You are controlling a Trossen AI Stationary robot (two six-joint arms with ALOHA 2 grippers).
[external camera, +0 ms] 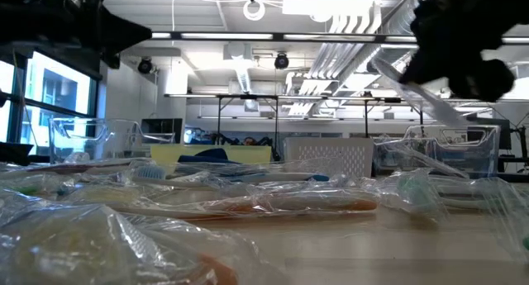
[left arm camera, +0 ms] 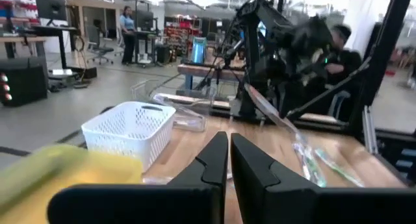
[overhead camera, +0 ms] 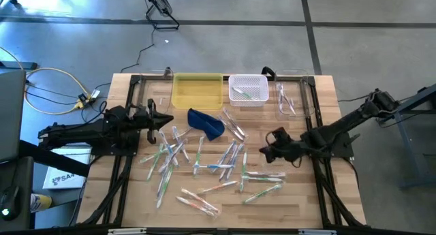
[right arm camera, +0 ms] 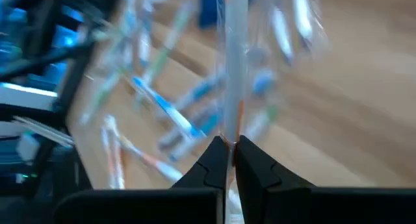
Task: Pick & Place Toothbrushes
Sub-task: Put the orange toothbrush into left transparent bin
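So the surface is a light wooden slatted table (overhead camera: 300,201) with a black frame, sitting on a grey concrete floor. Along the far edge there's a yellow rectangular plastic bin (overhead camera: 197,90), a white perforated plastic basket (overhead camera: 248,89) with one brush already in it, and a clear plastic box (overhead camera: 294,99) next to that holding a few more. A crumpled dark blue fabric pouch (overhead camera: 206,123) lies just in front of the yellow bin. The thin wrapped toothbrushes (overhead camera: 225,160), white or clear with green, blue and orange bits, are scattered loose all over the middle and near side of the table. The room behind is a big open workshop with ceiling pipes and desks, and a person is standing far off in the left wrist view.

The left gripper (overhead camera: 163,120) hovers over the left side of the table near the pouch, fingers pressed together with nothing between them. The right gripper (overhead camera: 266,148) is up off the table on the right side of the pile, clamped on one clear-wrapped toothbrush (right arm camera: 232,68), which sticks straight out past its fingertips and hangs slanted in the low view.

The right wrist view is pretty smeared, so I can't make out the held brush's accent colour, and the low view is mostly blocked by crinkly wrappers up close
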